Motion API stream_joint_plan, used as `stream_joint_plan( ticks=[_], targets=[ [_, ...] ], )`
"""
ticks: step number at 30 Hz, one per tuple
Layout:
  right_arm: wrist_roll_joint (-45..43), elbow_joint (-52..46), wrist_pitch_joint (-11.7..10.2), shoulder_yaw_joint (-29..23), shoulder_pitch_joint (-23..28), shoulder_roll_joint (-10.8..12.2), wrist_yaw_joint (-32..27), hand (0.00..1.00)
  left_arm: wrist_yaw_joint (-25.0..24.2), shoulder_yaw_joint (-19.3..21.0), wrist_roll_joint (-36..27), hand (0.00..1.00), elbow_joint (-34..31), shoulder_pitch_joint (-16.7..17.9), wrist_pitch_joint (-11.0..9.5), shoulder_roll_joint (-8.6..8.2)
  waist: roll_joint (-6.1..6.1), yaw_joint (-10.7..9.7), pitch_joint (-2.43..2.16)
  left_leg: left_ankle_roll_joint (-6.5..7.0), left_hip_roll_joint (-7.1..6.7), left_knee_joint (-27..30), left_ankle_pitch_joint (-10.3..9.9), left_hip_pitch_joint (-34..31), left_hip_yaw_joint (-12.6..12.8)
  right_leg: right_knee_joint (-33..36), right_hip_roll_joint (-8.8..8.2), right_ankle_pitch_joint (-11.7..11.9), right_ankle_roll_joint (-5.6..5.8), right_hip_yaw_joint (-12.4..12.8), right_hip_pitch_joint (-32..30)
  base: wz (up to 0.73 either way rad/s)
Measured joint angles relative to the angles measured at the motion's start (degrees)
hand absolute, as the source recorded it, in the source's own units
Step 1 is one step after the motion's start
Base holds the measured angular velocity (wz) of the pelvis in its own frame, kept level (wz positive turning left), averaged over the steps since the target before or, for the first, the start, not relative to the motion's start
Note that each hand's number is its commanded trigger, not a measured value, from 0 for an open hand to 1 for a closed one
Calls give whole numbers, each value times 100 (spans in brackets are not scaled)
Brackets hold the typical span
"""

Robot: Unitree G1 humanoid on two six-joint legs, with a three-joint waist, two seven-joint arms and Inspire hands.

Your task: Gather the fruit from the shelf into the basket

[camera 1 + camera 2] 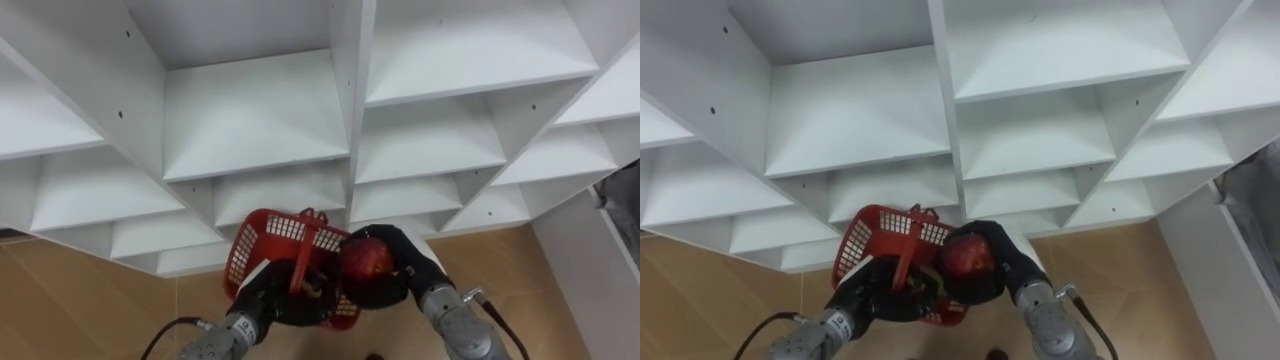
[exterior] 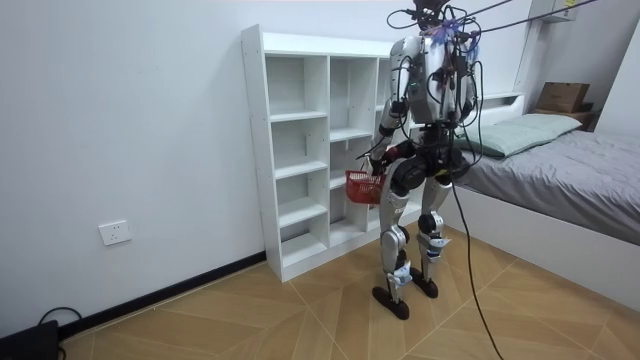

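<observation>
At the basket (image 1: 262,240), right hand (image 1: 412,262) grips a red fruit (image 1: 368,260).

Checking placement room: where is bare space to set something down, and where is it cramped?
Every shelf compartment in view is bare. Crowded at the basket: left hand holds it, right hand holds the apple at its right edge.

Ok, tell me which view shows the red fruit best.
The left eye view: the red fruit sits large and close, gripped by the right hand by the red basket. The right eye view shows much the same. In the room view it is too small to tell beside the basket.
</observation>
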Motion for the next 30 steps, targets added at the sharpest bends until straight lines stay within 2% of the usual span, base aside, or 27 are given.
stream_joint_plan(
  ticks=[5,17,30],
  targets=[
    [0,19,0,-6,1,-121,-67,100,-138,-4,-1,100,0,1,1,6,-1,0,1,0,2,1,0,-7,-1,-3,1,0,0,3,-4,0],
    [29,431,-25,-48,-152,-100,-189,100,-449,-15,-170,100,2,-19,4,16,-30,1,4,0,-6,29,0,-54,33,107,-10,-14,-3,71,-115,-1],
    [25,726,-14,-39,-347,-66,-216,100,-495,-98,-218,100,2,-29,7,-6,-51,13,18,0,3,110,0,-164,34,185,-14,-18,-20,76,-220,0]
  ],
)
